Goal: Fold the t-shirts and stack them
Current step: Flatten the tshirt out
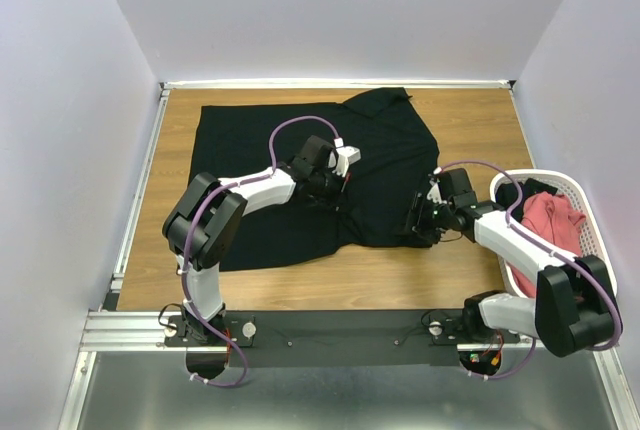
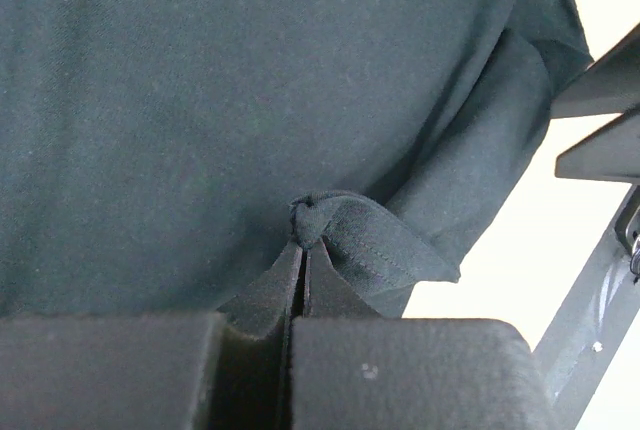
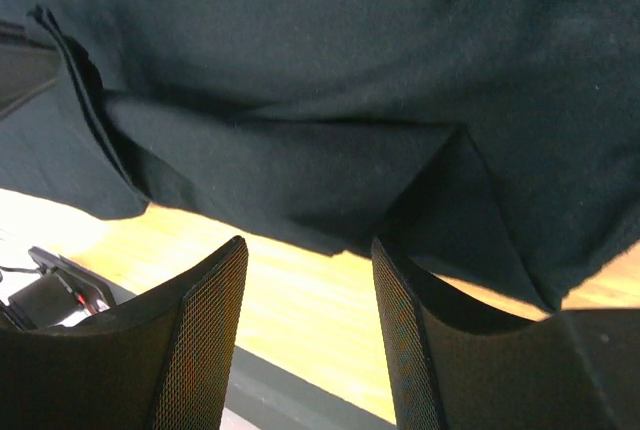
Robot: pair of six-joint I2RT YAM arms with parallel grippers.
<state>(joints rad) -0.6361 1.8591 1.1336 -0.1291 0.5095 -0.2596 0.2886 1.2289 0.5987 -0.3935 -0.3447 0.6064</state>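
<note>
Black t-shirt [image 1: 260,150]: spread on the surface [image 1: 470,120], covering the far-left area and the centre; collar toward the right, hem toward the left.
Left jaws: closed tight on a small pinched ridge of the black cloth near the centre of the surface. The fabric peaks at the tips.
Reason for hold: judged to be a pinch grip that lifts one layer only, ready to carry it across for a fold.
Right jaws: wide apart, gripping nothing, low at the near-right corner of the shirt. Bare wood shows between them.
Reason for position: probably aligned to take the cloth by the near sleeve, so that the edge lifts at two points.
Salmon-red t-shirt [image 1: 550,220]: bunched in the basket [image 1: 560,176] at the right edge, awaiting its turn.
Task stage: first fold, nothing stacked.
</note>
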